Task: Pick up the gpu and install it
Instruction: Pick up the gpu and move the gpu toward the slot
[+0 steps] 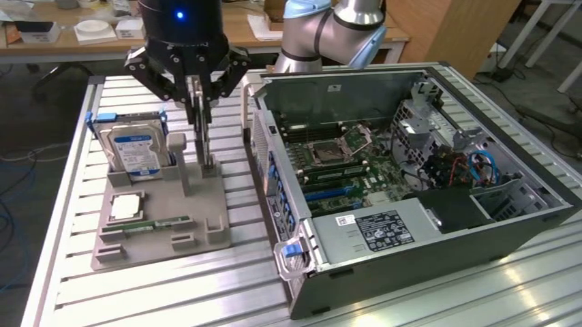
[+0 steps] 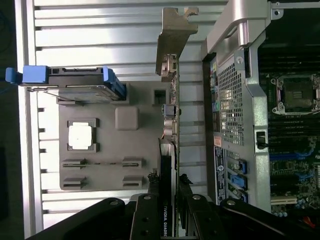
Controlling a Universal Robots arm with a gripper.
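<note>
The gpu [image 2: 170,145] stands on edge as a thin dark card, with its silvery end bracket [image 2: 175,35] at the far end. My gripper [image 2: 169,200] is shut on it, one black finger [image 2: 145,210] on each face. In the exterior view the gripper [image 1: 198,102] hangs over the grey fixture [image 1: 159,238], and the gpu [image 1: 204,139] points straight down from it. The card's lower edge is level with the fixture's upright holder [image 1: 207,170]. I cannot tell whether it touches the holder.
On the fixture a hard drive [image 1: 135,146] with blue rails stands upright, a square processor [image 1: 125,204] lies flat and a narrow memory stick [image 1: 159,223] lies near the front. The open computer case [image 1: 300,204] with its motherboard [image 1: 345,163] lies at the exterior view's right on the slatted table [image 1: 136,293].
</note>
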